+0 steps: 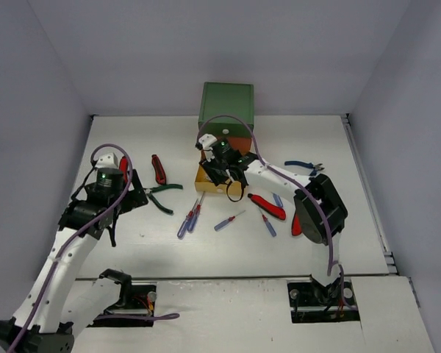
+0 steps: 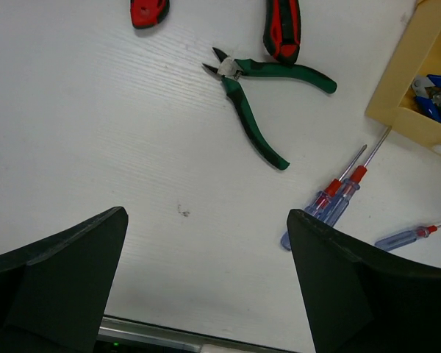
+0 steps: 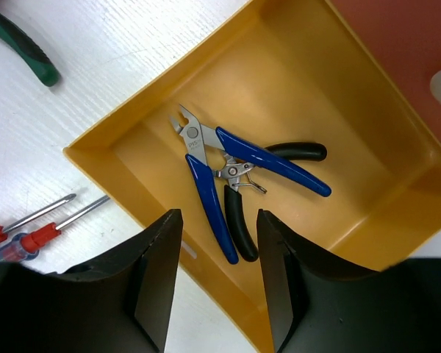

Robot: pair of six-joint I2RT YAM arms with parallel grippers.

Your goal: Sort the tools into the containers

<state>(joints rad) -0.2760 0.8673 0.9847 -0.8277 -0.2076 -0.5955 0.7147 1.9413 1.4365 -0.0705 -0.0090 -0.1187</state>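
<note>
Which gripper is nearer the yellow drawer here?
Right. The right gripper hangs directly over the open yellow drawer, jaws apart above the blue-handled pliers lying inside. The left gripper is off to the drawer's left, near the green-handled cutters.

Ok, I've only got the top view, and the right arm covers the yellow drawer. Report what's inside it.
Observer: In the right wrist view, blue-handled cutters lie crossed with a black-handled tool on the floor of the yellow drawer.
Operator: Give me the right fingers.
Observer: The right fingers hang apart above those two tools and grip nothing.
Operator: Now the left side.
Observer: In the left wrist view, the left fingers are wide open over bare table. The green-handled cutters lie ahead of them, untouched.
</note>
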